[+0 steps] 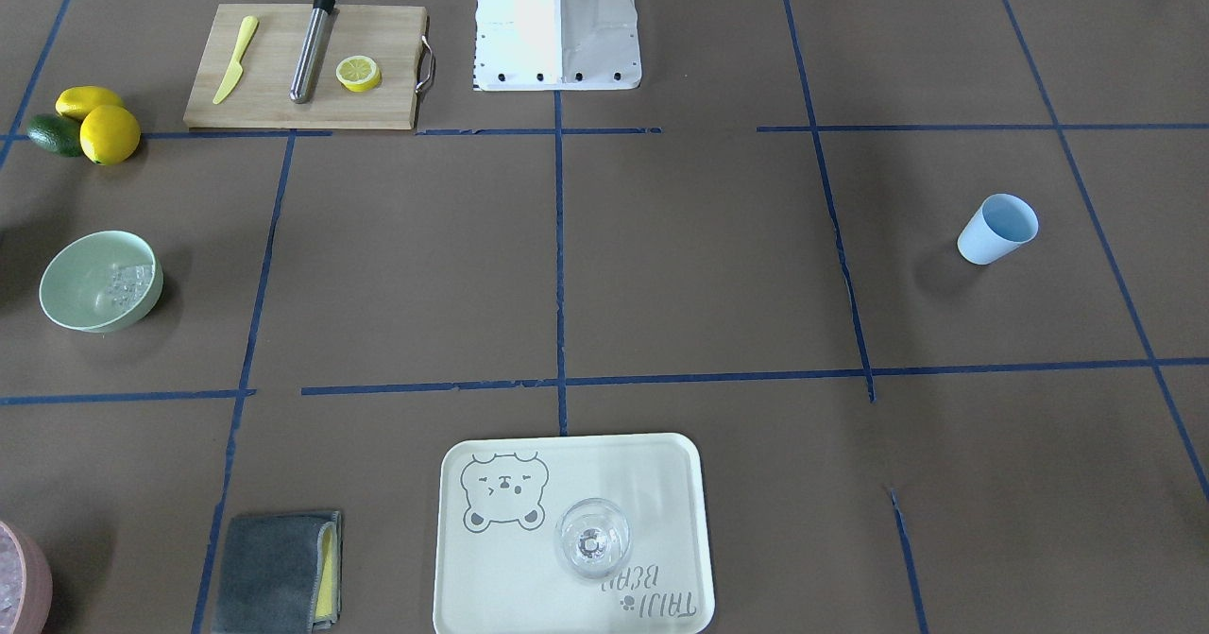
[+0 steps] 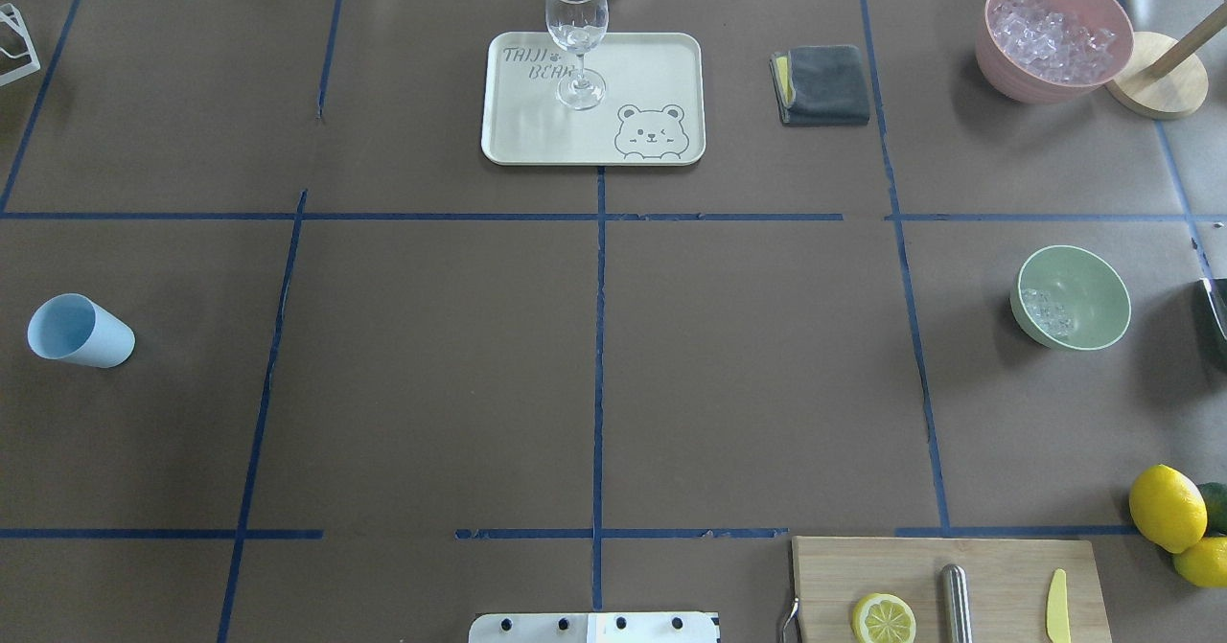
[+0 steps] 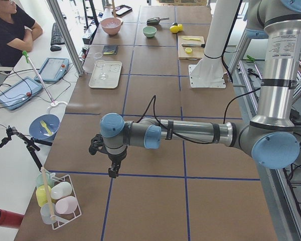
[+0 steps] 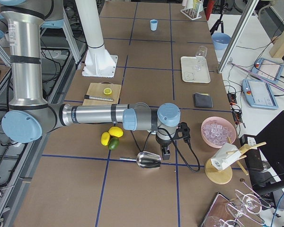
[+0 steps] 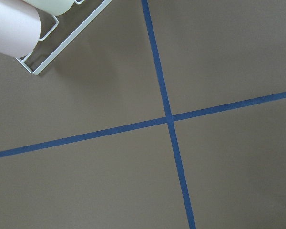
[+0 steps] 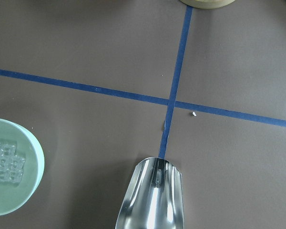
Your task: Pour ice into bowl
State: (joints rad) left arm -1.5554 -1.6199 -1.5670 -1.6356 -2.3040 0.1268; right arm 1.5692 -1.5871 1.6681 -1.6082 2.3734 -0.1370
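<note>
The mint-green bowl (image 1: 85,280) stands far on my right side and also shows in the overhead view (image 2: 1088,288). A handful of clear ice cubes (image 1: 127,284) lies inside it, seen too from above (image 2: 1047,310) and in the right wrist view (image 6: 4,161). The blue cup (image 1: 996,230) stands alone far on my left side (image 2: 80,332). My left gripper (image 3: 112,173) hangs over bare table, away from the cup. My right gripper (image 4: 165,154) hangs beside a metal scoop (image 4: 148,160). I cannot tell whether either gripper is open or shut.
The scoop (image 6: 152,200) lies right of the bowl (image 6: 12,200). A pink bowl of crushed ice (image 2: 1054,34), grey cloth (image 2: 824,85), tray (image 2: 661,63) with wine glass (image 2: 576,39), cutting board (image 1: 274,86), lemons (image 1: 109,133) and a cup rack (image 3: 57,198) stand around.
</note>
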